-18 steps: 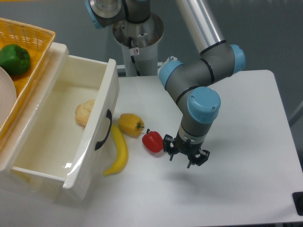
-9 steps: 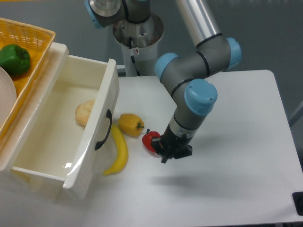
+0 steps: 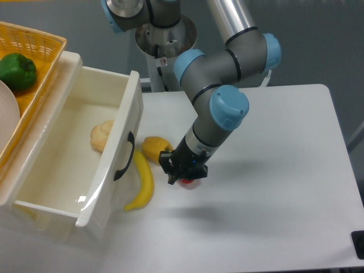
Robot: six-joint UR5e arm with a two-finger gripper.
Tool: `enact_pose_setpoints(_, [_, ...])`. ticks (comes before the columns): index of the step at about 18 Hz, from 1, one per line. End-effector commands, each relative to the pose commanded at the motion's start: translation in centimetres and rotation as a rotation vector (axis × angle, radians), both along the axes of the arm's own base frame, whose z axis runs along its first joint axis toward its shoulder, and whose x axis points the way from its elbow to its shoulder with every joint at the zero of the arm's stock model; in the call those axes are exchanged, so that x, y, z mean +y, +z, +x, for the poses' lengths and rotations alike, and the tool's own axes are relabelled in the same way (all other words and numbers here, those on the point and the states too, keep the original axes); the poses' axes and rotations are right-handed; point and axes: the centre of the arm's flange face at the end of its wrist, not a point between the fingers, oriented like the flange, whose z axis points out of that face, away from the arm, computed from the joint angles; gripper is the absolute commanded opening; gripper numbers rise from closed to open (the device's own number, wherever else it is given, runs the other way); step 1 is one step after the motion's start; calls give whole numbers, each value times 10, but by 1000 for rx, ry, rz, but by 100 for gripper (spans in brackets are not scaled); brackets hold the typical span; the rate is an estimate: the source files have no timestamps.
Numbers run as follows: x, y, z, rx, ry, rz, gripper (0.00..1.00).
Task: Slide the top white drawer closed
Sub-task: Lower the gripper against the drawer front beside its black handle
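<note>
The top white drawer (image 3: 85,165) stands pulled far out at the left, its rounded front facing right with a black arched handle (image 3: 123,156). A pale lumpy item (image 3: 102,135) lies inside it. My gripper (image 3: 181,172) hangs low over the table to the right of the drawer front, above a red pepper (image 3: 187,182) that it mostly hides. Its fingers are dark and seen end-on, so I cannot tell whether they are open or shut. It is about a hand's width from the handle and touches nothing of the drawer.
A banana (image 3: 142,181) and a yellow pepper (image 3: 154,149) lie on the table right in front of the drawer front. A yellow wicker basket (image 3: 34,51) with a green pepper (image 3: 17,71) sits on the cabinet top. The arm's base post (image 3: 168,45) stands behind.
My gripper has moved left across the table, from right of the red pepper to over it, closer to the drawer front. The drawer has not moved.
</note>
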Motion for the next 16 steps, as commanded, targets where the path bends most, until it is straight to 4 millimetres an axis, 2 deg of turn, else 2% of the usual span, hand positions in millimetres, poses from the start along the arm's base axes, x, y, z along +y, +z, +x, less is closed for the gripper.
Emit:
enact_pose_setpoints(4, [6,1,9,-58,-1,33,0])
enact_pose_setpoints(8, [7,11,15,-93,4,61,0])
enact_pose_setpoints(16, [8,20,24,-106,-11,57,0])
